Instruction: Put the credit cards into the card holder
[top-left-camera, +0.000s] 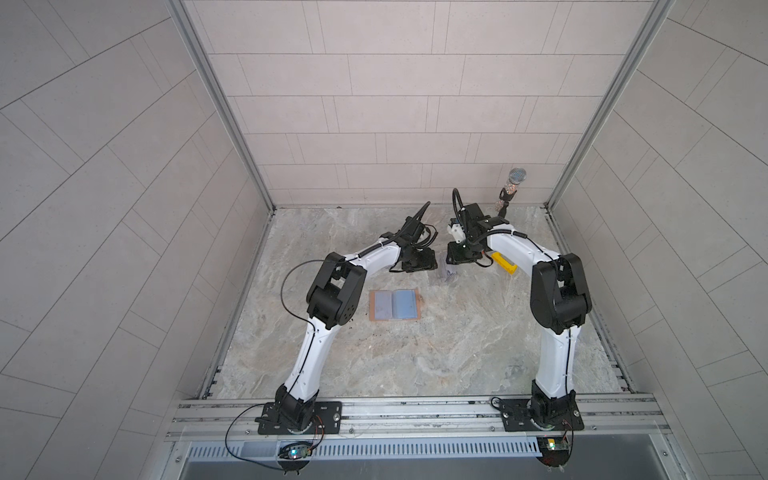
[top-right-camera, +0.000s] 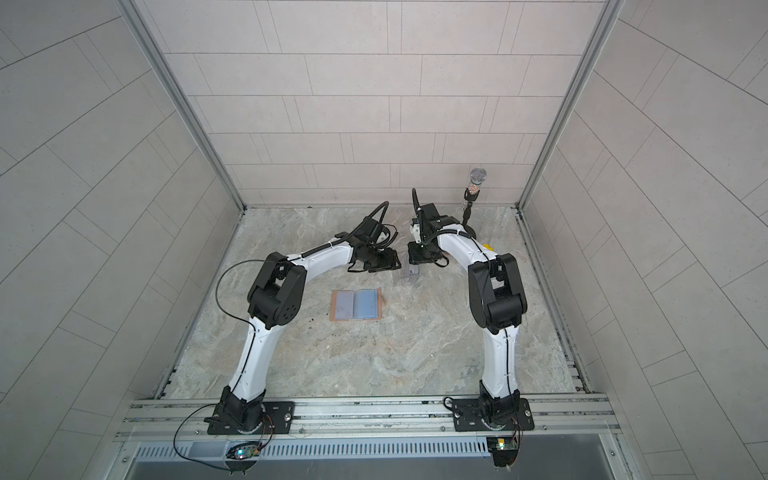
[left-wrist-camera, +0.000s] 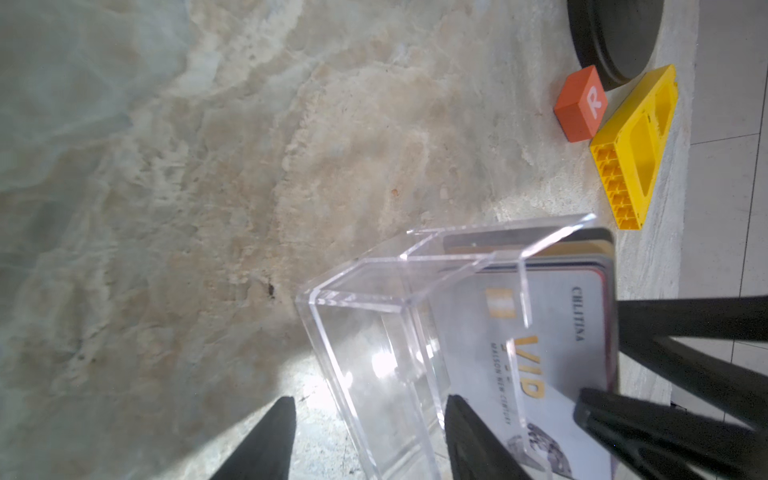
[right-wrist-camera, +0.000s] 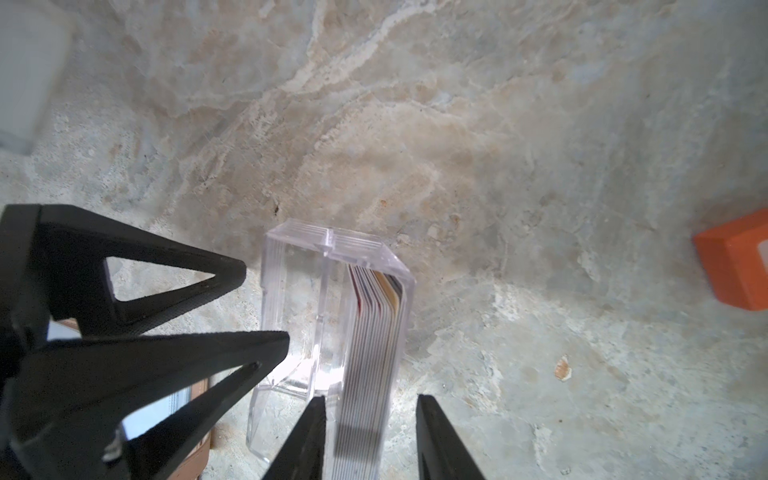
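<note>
The card holder (top-left-camera: 371, 307) (top-right-camera: 333, 306) is lying open and flat near the middle of the worktop (top-left-camera: 415, 365). A lilac card (top-left-camera: 383, 303) is resting on its left half and a bluish card (top-left-camera: 405, 304) on its right half; whether they are tucked into pockets cannot be told. Just behind the holder and a little to the right, a clear plastic box (top-left-camera: 445, 277) (left-wrist-camera: 365, 332) (right-wrist-camera: 291, 291) is standing on the worktop, and both arms are bending down over it from either side. A stack of cards (left-wrist-camera: 552, 332) (right-wrist-camera: 365, 353) is standing on edge in one compartment of the box, with a pale card printed "VIP" facing the empty compartment.

The right gripper (right-wrist-camera: 370, 397) is hanging over that stack with its jaws partly open, one on each side of the cards; a gap is showing on at least one side, so they are pinching nothing. The left gripper (left-wrist-camera: 370, 400) (right-wrist-camera: 264, 306) is holding its jaws wider apart, gripping nothing, with the tips just beside the empty side of the box; whether they are touching the plastic cannot be told.

An orange block (left-wrist-camera: 579, 106) (right-wrist-camera: 735, 266) marked "R" is sitting just beside a yellow plastic piece (left-wrist-camera: 636, 145) (top-left-camera: 505, 263). A microphone (top-left-camera: 517, 176) is standing upright by the back wall.
</note>
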